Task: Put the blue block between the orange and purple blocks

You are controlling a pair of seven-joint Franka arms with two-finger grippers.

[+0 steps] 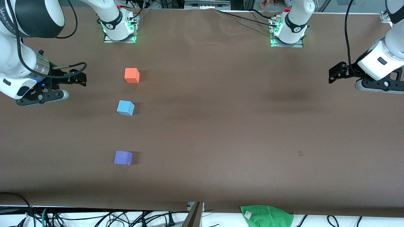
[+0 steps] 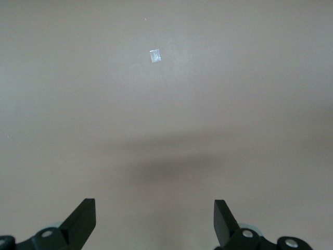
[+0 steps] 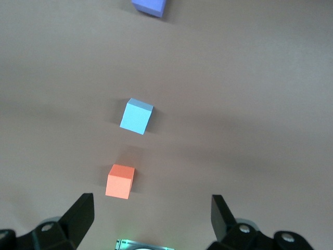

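You are looking at three cubes lying in one loose column on the bench [image 1: 221, 126], toward the right arm's end. The orange block [image 1: 132, 75] is lying farthest from the front camera, the blue block [image 1: 125, 107] is sitting nearer than it, and the purple block [image 1: 123, 157] is lying nearest of the three. So the blue block is already resting between the other two, closer to the orange one and well apart from the purple one; nothing is touching. I am judging that the task is done or almost done.

The right gripper [image 1: 79, 78] is hanging with its fingers spread wide and holding nothing, beside the orange block at the right arm's end of the bench. It is probably standing back so that the column is staying free. The left gripper [image 1: 331, 75] is waiting at the left arm's end, its fingers also apart and empty, above bare bench with only a small pale mark [image 2: 155, 55].

In the right wrist view the purple block is being cut by the picture edge. Both arms are partly leaving the front view, and a green cloth [image 1: 266, 214] at the near edge is showing only in part.
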